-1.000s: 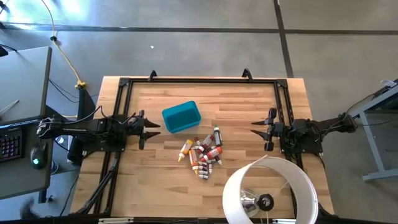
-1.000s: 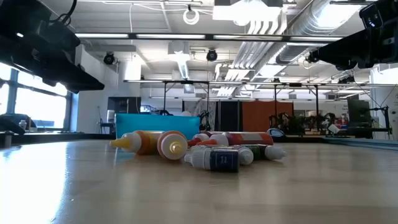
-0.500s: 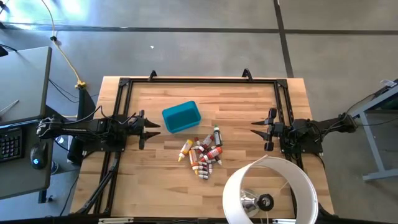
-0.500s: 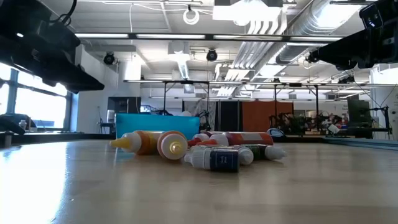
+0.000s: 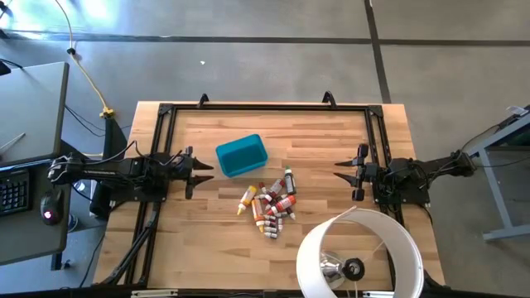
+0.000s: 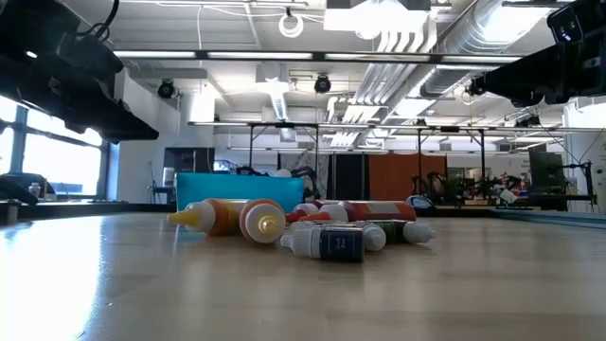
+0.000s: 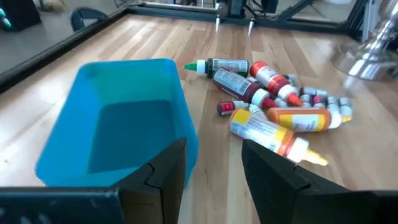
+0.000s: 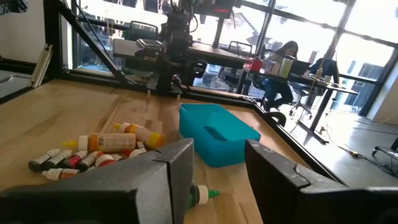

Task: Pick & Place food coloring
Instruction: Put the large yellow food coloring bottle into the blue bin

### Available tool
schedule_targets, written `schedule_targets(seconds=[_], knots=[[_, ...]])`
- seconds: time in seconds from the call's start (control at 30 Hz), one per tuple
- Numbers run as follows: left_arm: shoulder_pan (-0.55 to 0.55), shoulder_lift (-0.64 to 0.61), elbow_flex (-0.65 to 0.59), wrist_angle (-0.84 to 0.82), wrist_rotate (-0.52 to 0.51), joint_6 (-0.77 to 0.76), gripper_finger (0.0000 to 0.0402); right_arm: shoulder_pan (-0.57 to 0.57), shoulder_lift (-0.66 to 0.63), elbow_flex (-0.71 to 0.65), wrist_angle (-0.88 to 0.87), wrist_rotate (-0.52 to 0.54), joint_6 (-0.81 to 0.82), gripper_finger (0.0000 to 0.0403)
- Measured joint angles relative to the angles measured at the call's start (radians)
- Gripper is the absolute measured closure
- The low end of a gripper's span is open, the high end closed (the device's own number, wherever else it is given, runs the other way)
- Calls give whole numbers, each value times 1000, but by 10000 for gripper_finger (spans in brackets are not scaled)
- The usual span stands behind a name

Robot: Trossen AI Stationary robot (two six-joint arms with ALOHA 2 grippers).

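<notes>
The food coloring bottles [image 5: 271,204] lie on their sides in a loose heap at the table's middle: red, orange, yellow and green, with small caps [image 7: 273,112] [image 8: 93,155] [image 6: 312,227]. Just beyond them toward the far left sits a teal bin [image 5: 242,155] [image 7: 118,137]. My left gripper [image 5: 201,170] [image 7: 214,168] hovers open at the table's left side, pointing toward the bin and bottles. My right gripper [image 5: 346,170] [image 8: 217,168] hovers open at the right side, facing the heap. Neither has anything between its fingers.
A white lamp shade [image 5: 360,255] with a metal base stands at the table's near right corner. A black frame [image 5: 265,106] runs along the far and side edges. Bare wood lies between each gripper and the heap. People sit at desks [image 8: 283,62] beyond the table.
</notes>
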Motion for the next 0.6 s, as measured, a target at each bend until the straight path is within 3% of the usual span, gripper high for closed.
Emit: schedule_targets(seconds=[0.17,0.4,0.6], knots=[[0,0,-3,27,-56,138,250,0,0,0,0,0,0,265],[0,3,-5,83,-53,129,250,0,0,0,0,0,0,265],[0,4,-3,177,78,-10,250,0,0,0,0,0,0,265]])
